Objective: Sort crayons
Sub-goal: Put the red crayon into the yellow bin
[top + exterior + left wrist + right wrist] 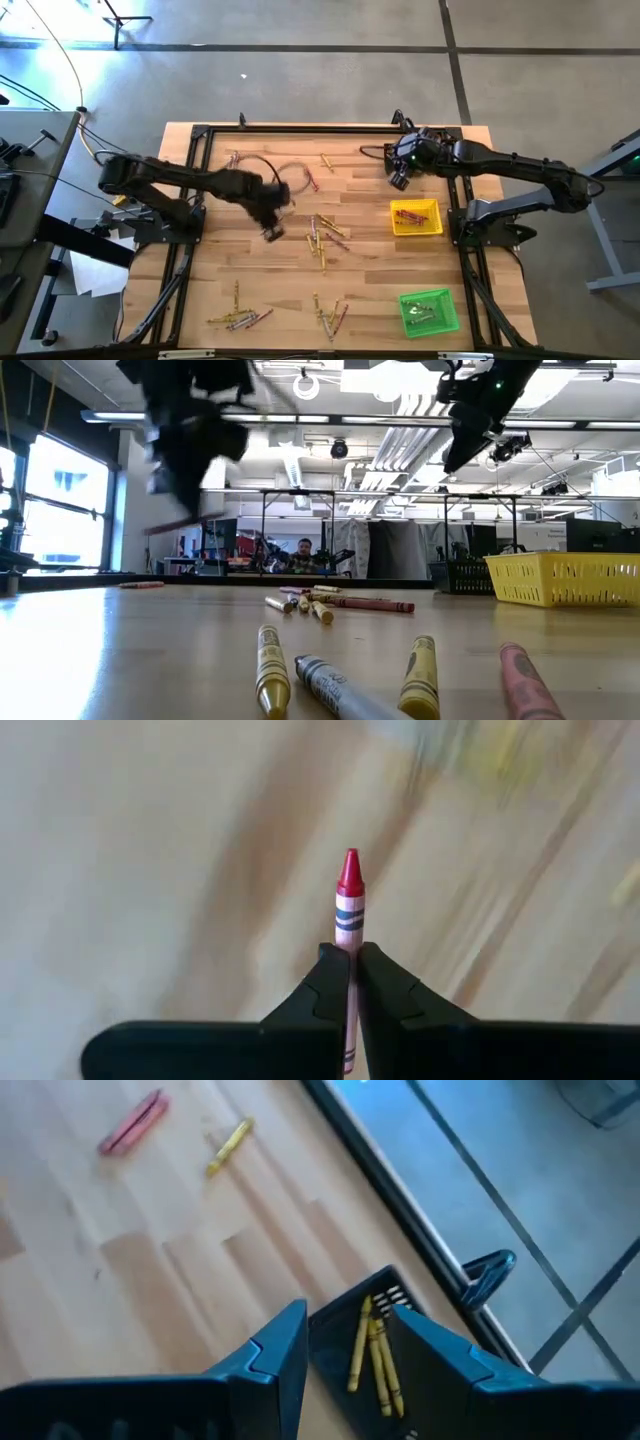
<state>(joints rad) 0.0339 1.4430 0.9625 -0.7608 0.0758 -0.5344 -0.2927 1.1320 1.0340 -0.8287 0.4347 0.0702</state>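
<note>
Closest to the low camera I see four crayons lying on the counter (pixel 210 150): a yellow crayon (pixel 270 668), a grey crayon (pixel 335 688), a second yellow one (pixel 421 675) and a pink crayon (pixel 525 678) at the right; beyond them a small cluster of crayons (pixel 320 602) sits mid-counter, with a long red one among them; from overhead I also see a scattered group (pixel 238 318) near the front left and another group (pixel 330 316) near the front middle.

My left hand (pixel 272 226) is up off the counter over the middle-left area, blurred in both wide views; its fingers are clenched on a red crayon (pixel 347 925), the pointed tip sticking out ahead of the fingertips (pixel 330 985) in the wrist view.

On the right side sit a green tray (pixel 429 311) near the front with crayons in it, and a yellow tray (pixel 416 217) farther back holding red ones; the yellow tray shows as a mesh basket in the low view.

My right hand (pixel 402 178) hangs above the far right part of the counter, beyond the yellow tray; its fingers stand apart and hold nothing; through them I see a black tray (pixel 375 1345) with yellow crayons (pixel 374 1355) inside, close by the counter's black frame edge; a pink crayon pair (pixel 132 1124) and a lone yellow crayon (pixel 229 1146) lie farther off on the wood.

Far behind the counter a person (pixel 303 552) sits in the room.
</note>
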